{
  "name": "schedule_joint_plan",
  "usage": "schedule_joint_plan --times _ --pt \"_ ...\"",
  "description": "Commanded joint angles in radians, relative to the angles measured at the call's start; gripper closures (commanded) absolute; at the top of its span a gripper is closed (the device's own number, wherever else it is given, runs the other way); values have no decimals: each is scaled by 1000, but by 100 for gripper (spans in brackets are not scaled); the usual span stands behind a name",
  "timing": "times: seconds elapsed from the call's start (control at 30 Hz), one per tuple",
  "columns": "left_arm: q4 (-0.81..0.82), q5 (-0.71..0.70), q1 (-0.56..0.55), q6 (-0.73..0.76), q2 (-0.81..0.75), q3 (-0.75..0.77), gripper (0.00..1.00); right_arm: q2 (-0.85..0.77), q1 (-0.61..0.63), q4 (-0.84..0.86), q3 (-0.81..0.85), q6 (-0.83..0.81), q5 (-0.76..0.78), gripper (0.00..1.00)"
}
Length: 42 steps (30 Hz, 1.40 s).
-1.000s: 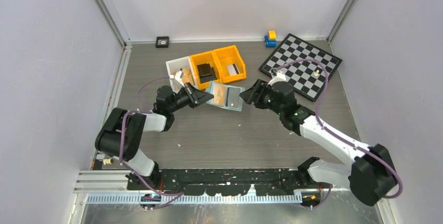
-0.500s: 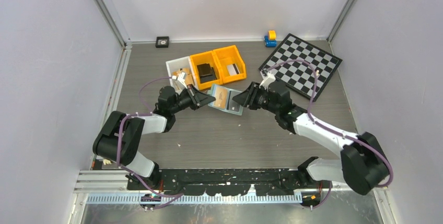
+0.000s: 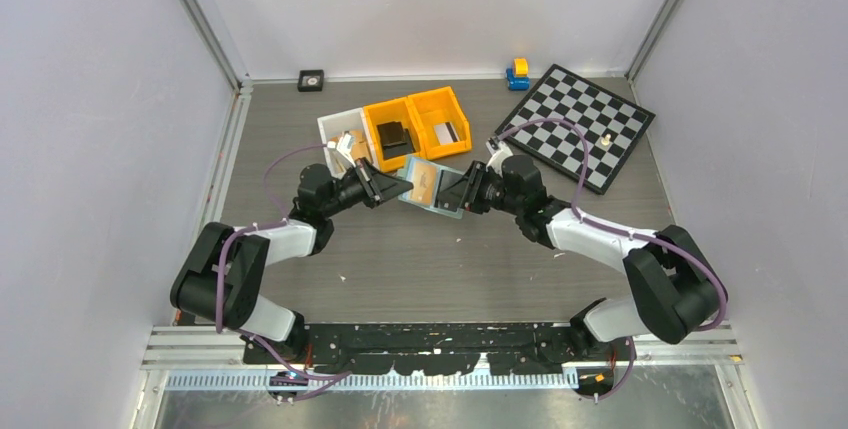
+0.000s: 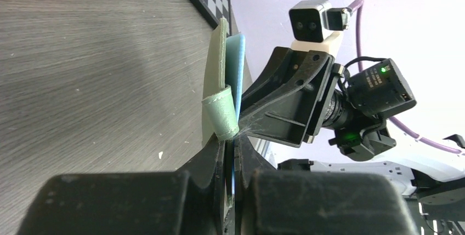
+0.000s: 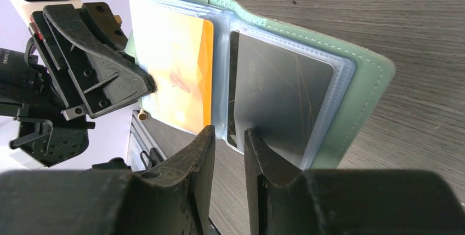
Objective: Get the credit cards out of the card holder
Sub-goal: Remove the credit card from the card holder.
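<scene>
Both arms reach from the near edge toward the middle of the grey wood-grain tabletop [image 3: 420, 259], and their hands meet there from opposite sides. The left hand [image 4: 231, 146] is clenched on one edge of the card holder [image 5: 363, 76], with its fingers pressed together on the sage-green cover and the blue sleeve behind it.

The card holder is spread open between the two hands, just in front of the orange bins. Its clear light-blue sleeves [image 5: 220, 76] face the right wrist camera. One sleeve holds an orange-and-yellow card [image 5: 175, 65] and the sleeve beside it holds a dark grey card [image 5: 279, 98]. I cannot tell whether the holder touches the tabletop.

The right hand [image 5: 228, 136] has come in at the sleeves' lower edge. Its two fingers sit close together on either side of the edge where the dark card's sleeve begins. They are not pinching it, only flanking it.

Just beyond the holder is a row of three bins. The white bin [image 3: 338, 129] holds small bits, the middle orange bin [image 3: 378, 119] holds a black item, and the right orange bin [image 3: 440, 109] holds a small flat pale item.

Further right is a black-and-white checkerboard [image 3: 570, 114] with one small pale piece [image 3: 605, 136] on it. A blue-and-yellow toy [image 3: 517, 73] sits near the back wall. A small black square object [image 3: 311, 79] lies to the left along the same wall.
</scene>
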Motion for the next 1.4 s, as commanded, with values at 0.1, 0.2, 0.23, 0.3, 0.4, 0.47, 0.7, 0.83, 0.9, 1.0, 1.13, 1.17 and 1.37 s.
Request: schedule_joint_plan --times 0.1,0.2,0.23,0.3,0.4,0.47,0.7,0.83,0.9,1.0,1.13,1.17,1.37 --pt "179 65 -5 -99 2 3 100 3 -7 177 7 71 -76 69" --pt "242 76 -6 -132 25 1 100 7 -11 213 -2 91 -90 68" --pt "257 78 -7 -140 32 1 100 10 -12 214 -1 95 -92 68" --pt "274 82 -12 -151 44 3 100 18 -15 224 0 107 -100 68" --pt "276 89 -28 -143 59 19 100 33 -23 249 -1 125 -115 68" --pt "281 82 -30 -143 62 15 100 37 -31 265 -8 140 -122 72" --pt "263 73 -30 -124 70 15 100 14 -60 405 -62 207 -159 79" --pt "260 71 -30 -119 97 18 100 6 -61 472 -77 230 -182 84" --pt "261 70 -30 -121 110 19 100 5 -61 492 -80 235 -195 86" --pt "262 70 -35 -119 121 24 100 18 -61 522 -71 254 -223 87" --pt "262 71 -44 -117 127 29 100 40 -61 548 -65 269 -239 87" --pt "261 71 -44 -117 129 29 100 42 -61 550 -64 271 -243 87" --pt "262 76 -47 -115 128 34 100 49 -61 496 -47 259 -229 91"
